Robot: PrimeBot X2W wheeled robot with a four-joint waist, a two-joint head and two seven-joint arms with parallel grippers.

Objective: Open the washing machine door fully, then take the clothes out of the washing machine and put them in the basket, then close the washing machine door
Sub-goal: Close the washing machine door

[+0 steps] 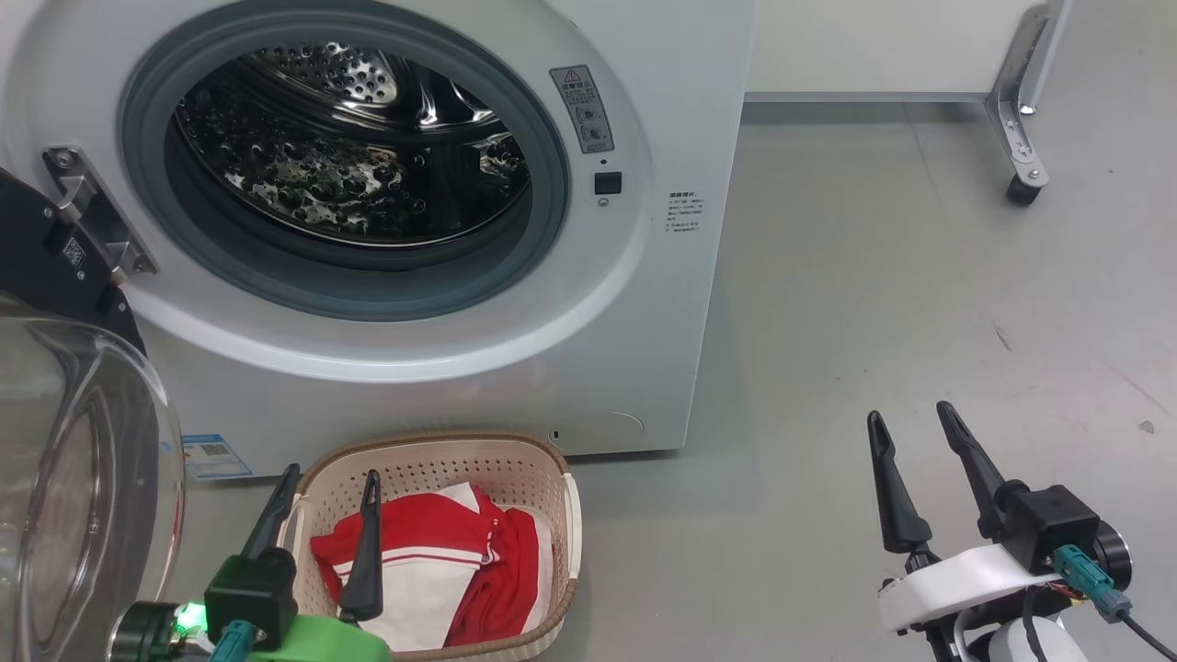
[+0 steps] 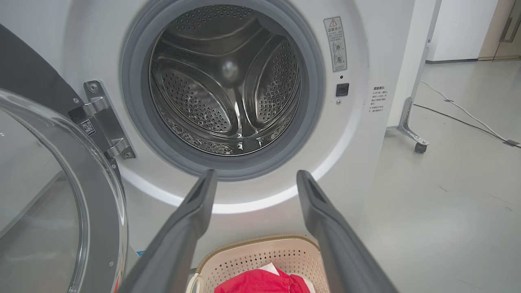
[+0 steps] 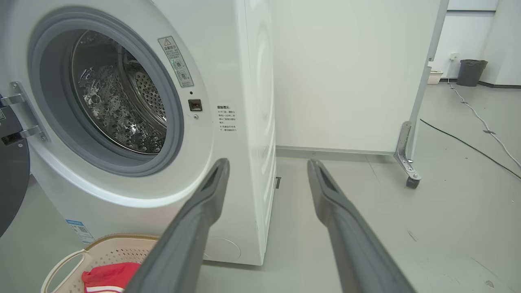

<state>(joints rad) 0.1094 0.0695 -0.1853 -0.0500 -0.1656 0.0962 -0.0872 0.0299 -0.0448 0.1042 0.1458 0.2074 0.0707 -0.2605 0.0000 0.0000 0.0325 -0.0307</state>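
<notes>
Grey floor (image 1: 874,276); white partition (image 3: 346,73) on casters beside washing machine (image 1: 644,303).

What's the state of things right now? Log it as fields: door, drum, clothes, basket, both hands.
door: open, standing at the left of the washing machine
drum: no clothes visible inside
clothes: red and white, lying in the basket
basket: on the floor, in front of the washing machine
left hand: open, holding nothing, by the basket
right hand: open, holding nothing, over bare floor
left to do: close the door
</notes>
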